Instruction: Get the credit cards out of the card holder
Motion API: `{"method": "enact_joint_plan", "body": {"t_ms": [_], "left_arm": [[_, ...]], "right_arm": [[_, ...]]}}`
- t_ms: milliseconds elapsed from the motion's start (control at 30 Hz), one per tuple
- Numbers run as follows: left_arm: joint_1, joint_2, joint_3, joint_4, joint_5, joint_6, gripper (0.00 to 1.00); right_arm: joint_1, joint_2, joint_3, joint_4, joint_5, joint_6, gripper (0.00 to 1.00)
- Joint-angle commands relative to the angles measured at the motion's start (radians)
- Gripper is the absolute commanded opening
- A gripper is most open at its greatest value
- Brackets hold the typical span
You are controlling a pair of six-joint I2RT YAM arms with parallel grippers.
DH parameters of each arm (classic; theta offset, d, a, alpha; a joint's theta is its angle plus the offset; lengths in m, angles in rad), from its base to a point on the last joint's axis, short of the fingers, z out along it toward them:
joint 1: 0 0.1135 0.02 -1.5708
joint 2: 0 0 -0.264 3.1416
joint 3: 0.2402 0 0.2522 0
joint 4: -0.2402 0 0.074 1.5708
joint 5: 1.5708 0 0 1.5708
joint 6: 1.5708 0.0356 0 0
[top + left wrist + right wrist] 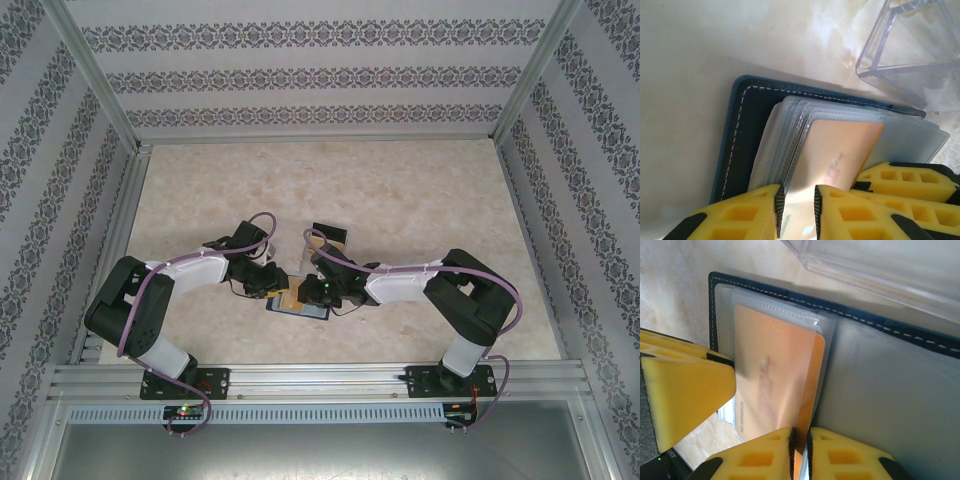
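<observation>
- Left gripper (796, 212) – pads apart over a clear plastic sleeve (790, 165) of the card holder (735, 145).
- The card holder lies open on the table (400, 200) between both grippers, near a clear acrylic stand (905, 45).
- Right gripper (800, 455) – clamped on the edge of the orange credit card (775, 375), which is partly in its sleeve.

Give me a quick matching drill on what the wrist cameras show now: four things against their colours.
Things:
1. card holder
2. credit card
3. acrylic stand
4. left fingers

Colours:
A. yellow
B. clear
C. orange
D. dark blue with white stitching

Pairs: 1-D, 2-C, 3-B, 4-A
</observation>
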Motion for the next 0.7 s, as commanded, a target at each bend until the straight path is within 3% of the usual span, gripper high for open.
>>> {"method": "enact_joint_plan", "body": {"t_ms": [0,100,667], "left_arm": [[0.005,0.031,-0.018,-0.035,-0.019,-0.003,0.27],[0.005,0.033,-0.016,-0.037,-0.021,-0.003,0.26],[0.005,0.059,-0.001,-0.077,-0.051,0.006,0.21]], "right_arm": [[-0.011,0.014,0.003,0.047,-0.021,0.012,0.11],[-0.016,0.009,-0.01,0.065,-0.026,0.019,0.0],[-0.049,-0.064,-0.084,0.068,-0.031,0.006,0.0]]}}
